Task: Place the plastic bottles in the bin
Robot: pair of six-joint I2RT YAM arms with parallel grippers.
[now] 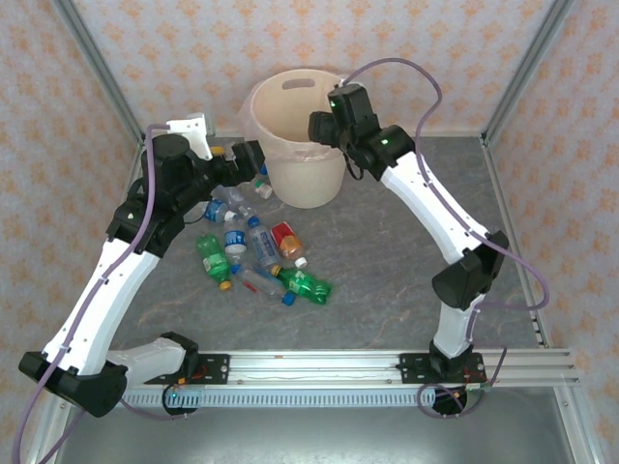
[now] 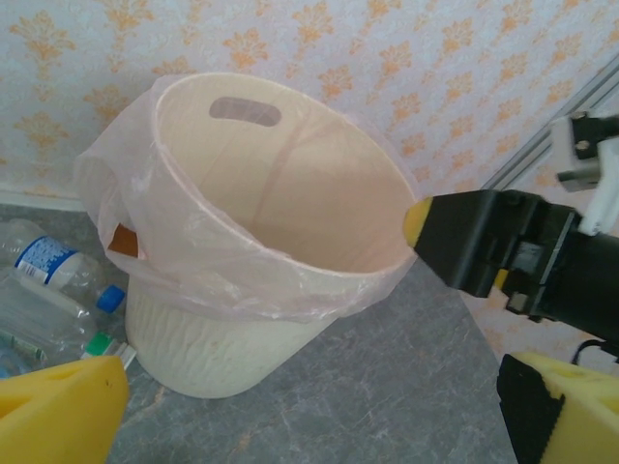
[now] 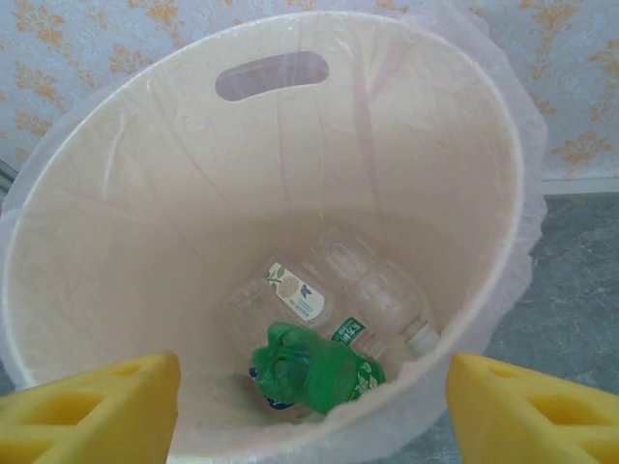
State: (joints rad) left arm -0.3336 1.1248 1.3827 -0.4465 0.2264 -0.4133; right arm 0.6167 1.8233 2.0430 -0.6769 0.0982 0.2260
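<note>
The cream bin (image 1: 300, 145) with a clear liner stands at the back of the table. My right gripper (image 1: 322, 123) hangs open over its right rim, with nothing between its yellow pads (image 3: 97, 411). Inside the bin lie a crumpled green bottle (image 3: 314, 369) and two clear bottles (image 3: 290, 295). Several more plastic bottles (image 1: 256, 253) lie loose on the table in front of the bin, to its left. My left gripper (image 1: 253, 159) is open and empty beside the bin's left wall. The left wrist view faces the bin (image 2: 242, 271) across bare table.
The table is grey stone-patterned (image 1: 387, 280), framed by metal posts and papered walls. A finger of the right gripper (image 2: 455, 232) shows above the bin's rim in the left wrist view. Bottles (image 2: 48, 266) lie against the bin's left base.
</note>
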